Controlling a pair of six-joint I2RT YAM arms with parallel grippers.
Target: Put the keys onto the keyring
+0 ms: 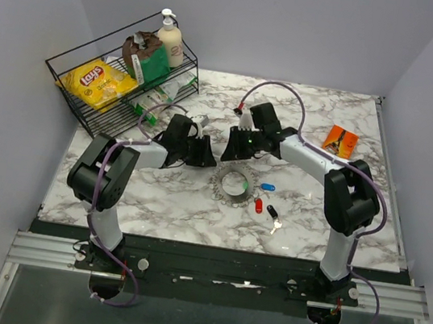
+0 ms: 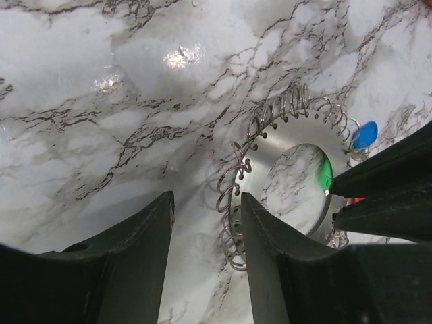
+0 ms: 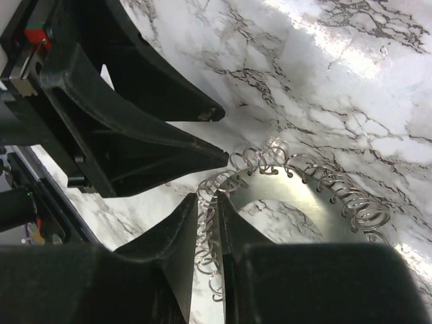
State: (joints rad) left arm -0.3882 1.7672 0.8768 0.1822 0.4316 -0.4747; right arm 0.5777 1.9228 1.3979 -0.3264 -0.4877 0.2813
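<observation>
My right fingers (image 3: 177, 226) are closing above the coiled rim of the keyring (image 3: 270, 191) on the marble worktop (image 3: 351, 81); the left fingers (image 3: 169, 145) hover just beside.

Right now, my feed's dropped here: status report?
Left gripper open beside keyring. Right gripper nearly shut above its coiled rim. Blue key, red key, black key loose. Nothing blocking.

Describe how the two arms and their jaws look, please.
Both the left arm and the right arm have black joint housings linked by white tubes, with a purple cable looping along each. The jaws are black, tapered wedges.
</observation>
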